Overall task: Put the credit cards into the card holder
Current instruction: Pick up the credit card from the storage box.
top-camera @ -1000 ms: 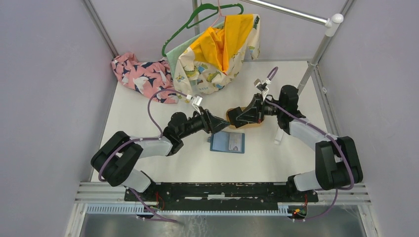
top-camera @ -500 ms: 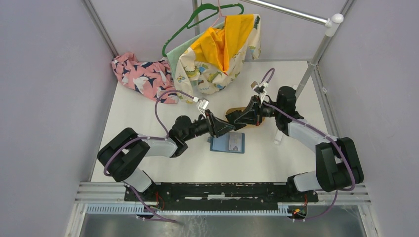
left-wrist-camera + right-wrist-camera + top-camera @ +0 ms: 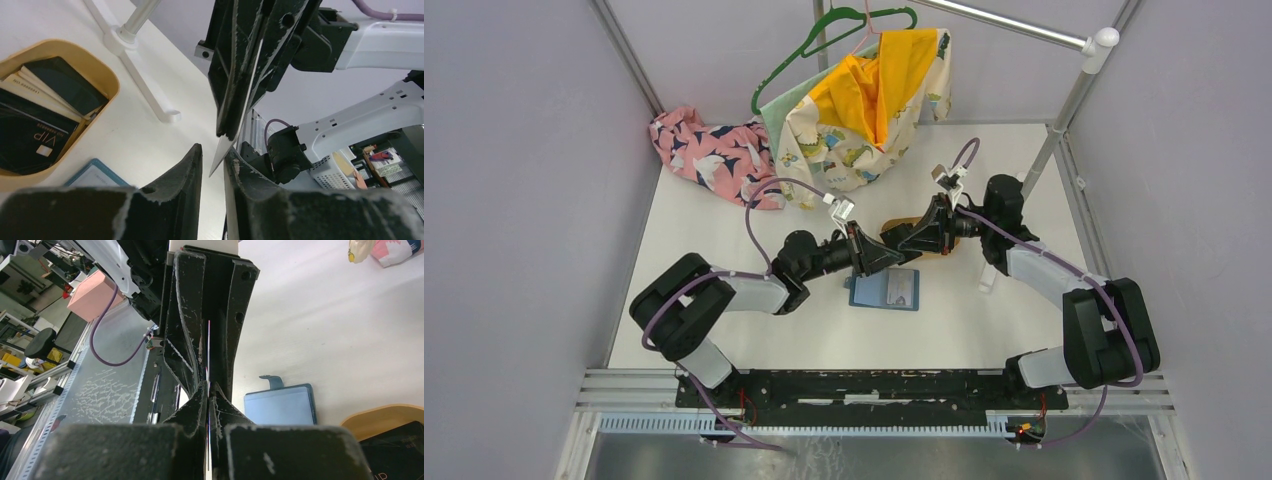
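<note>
Closing on the card point(image 3: 239, 107) with the left gripper point(image 3: 212, 152): carried in across the table point(image 3: 984, 335) from farther left a second ago, and narrowed from wide open to a slim gap. Straddles the card's lower corner with both fingers, yet shows no firm pinch in the left wrist view. Partly open, then, and by the look of it holding nothing so far.

Clamps that same card fully closed in the right gripper point(image 3: 207, 390), upright and edge-on in the air. Appears from the right wrist only as a hairline between the pads. Hardly shifts on that side over the last second, apart from a small lean toward the incoming arm.

Meets tip to tip in the top view, just above and behind the holder point(image 3: 884, 290), teal and flat on the table. Leaves the other cards point(image 3: 35, 125) stacked in the tray point(image 3: 75, 50), just beyond the holder.

Reads as a mid-air handover, probably to get a better grip angle for sliding the card in. Puts no card in the holder yet, as far as can be seen. Calls for a sure left pinch before any right release. Risks otherwise a dropped or twisted card, thin and slick as it looks.
</note>
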{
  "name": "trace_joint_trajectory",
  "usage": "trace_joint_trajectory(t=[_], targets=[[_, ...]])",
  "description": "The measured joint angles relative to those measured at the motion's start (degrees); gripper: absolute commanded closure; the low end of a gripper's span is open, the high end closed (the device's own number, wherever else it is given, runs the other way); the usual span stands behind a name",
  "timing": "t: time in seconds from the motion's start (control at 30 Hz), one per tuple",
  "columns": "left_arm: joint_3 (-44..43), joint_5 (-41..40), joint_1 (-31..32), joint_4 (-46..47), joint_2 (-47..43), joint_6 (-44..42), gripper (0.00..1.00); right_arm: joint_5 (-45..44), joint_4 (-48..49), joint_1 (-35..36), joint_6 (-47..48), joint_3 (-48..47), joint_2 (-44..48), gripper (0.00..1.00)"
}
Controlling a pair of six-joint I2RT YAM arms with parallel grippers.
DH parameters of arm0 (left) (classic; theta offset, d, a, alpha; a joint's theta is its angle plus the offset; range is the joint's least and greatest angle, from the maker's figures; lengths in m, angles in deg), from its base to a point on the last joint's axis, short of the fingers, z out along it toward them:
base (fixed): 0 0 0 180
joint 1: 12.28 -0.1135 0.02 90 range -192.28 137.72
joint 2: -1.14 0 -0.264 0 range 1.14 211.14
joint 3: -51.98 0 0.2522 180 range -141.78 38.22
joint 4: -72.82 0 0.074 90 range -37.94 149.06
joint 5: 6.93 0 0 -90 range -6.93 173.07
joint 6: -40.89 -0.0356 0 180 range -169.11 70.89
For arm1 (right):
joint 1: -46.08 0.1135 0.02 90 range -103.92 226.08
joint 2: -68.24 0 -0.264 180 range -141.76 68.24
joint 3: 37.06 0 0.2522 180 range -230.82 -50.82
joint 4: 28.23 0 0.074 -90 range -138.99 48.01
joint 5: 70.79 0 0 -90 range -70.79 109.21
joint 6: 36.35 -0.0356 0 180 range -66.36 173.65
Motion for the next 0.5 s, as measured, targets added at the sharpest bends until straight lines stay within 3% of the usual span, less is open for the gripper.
trace_joint_trajectory(t=[0.03,0.1,0.17,0.37,0.43,0.5], targets=[[-0.26,0.2,0.0,0.26,0.0,0.0,0.77,-0.02,0.02,0.09,0.0,0.0,0.0,1.0],[-0.76,1.05,0.0,0.66,0.0,0.0,0.94,0.0,0.0,0.33,0.02,0.0,0.0,1.0],[-0.96,2.03,0.0,0.79,0.07,0.0,0.98,-0.07,0.0,0.48,0.15,0.0,0.0,0.94],[-1.25,4.63,0.0,-1.16,-0.11,-1.86,0.98,0.48,-3.32,0.46,3.34,-0.28,0.22,0.48],[-1.46,5.29,0.0,-6.6,-1.22,-4.87,0.98,0.46,-9.38,0.46,8.92,-1.84,0.7,0.33],[-2.16,5.73,0.0,-13.94,-2.82,-8.9,0.98,-0.33,-21.77,0.46,21.59,-5.79,1.4,0.19]])
